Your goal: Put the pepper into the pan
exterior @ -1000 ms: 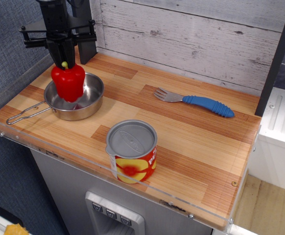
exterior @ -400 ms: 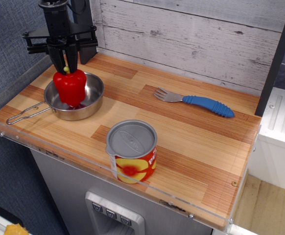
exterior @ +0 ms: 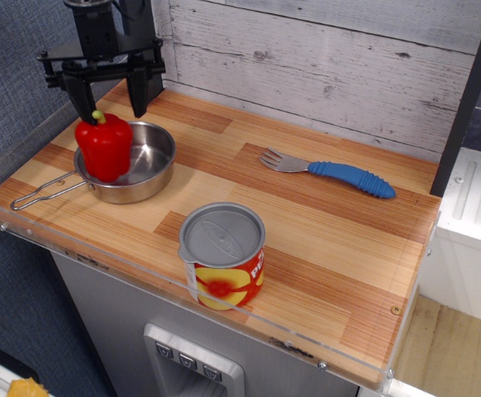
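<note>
Spread wide, the jaws of our black gripper [exterior: 108, 98] now stand on either side of the stem and hold nothing, where a moment ago they were pinched on that stem. We see the glossy red toy bell pepper [exterior: 104, 147] with its short yellow-green stem sitting in the small round stainless-steel pan [exterior: 145, 169] at the upper left of the frame. It has tipped toward the left rim since the release and leans there instead of standing upright in the middle. The gripper has stayed at about the same height, and its fingertips hang just above the pepper's shoulders without touching it.

We judge the placement itself done: the pepper is inside the pan and free of our grip. What remains is to lift clear without brushing the leaning pepper, which could roll over the low rim.

Elsewhere on the wooden counter [exterior: 323, 240], the red-and-yellow can with a grey lid [exterior: 222, 256] stands near the front edge, and the blue-handled metal fork [exterior: 327, 170] lies toward the right, both well apart from the pan.
</note>
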`<state>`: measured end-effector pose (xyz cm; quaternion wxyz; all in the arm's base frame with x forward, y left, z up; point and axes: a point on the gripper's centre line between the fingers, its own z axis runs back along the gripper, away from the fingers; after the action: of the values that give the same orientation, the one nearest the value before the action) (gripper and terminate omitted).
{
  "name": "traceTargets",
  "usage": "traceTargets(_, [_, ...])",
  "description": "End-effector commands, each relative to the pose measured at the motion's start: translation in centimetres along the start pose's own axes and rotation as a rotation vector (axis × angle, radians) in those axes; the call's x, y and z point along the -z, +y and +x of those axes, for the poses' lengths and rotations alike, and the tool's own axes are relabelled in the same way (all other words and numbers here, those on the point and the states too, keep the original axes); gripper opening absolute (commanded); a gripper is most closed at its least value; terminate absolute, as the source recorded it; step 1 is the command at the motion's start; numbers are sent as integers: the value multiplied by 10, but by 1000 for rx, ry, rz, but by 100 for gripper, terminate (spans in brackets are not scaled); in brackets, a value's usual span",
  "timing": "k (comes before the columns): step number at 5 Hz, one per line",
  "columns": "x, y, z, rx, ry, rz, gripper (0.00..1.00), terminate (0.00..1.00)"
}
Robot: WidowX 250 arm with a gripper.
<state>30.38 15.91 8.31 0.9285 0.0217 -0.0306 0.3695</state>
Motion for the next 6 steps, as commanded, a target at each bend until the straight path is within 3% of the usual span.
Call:
traceTargets(1, [-30,5,-8,-7,-81,-12,100,0])
traceTargets(2, [-31,3,-12,-6,-82,1,100,0])
traceTargets(3, [-29,5,-17,14,-43,-54,100,0])
traceTargets(4, [-28,1,-19,47,-44,-100,100,0])
traceTargets(5, [-31,0,-20,32,-60,-56,100,0])
traceTargets(6, [-40,-1,-20,29,-80,-65,100,0])
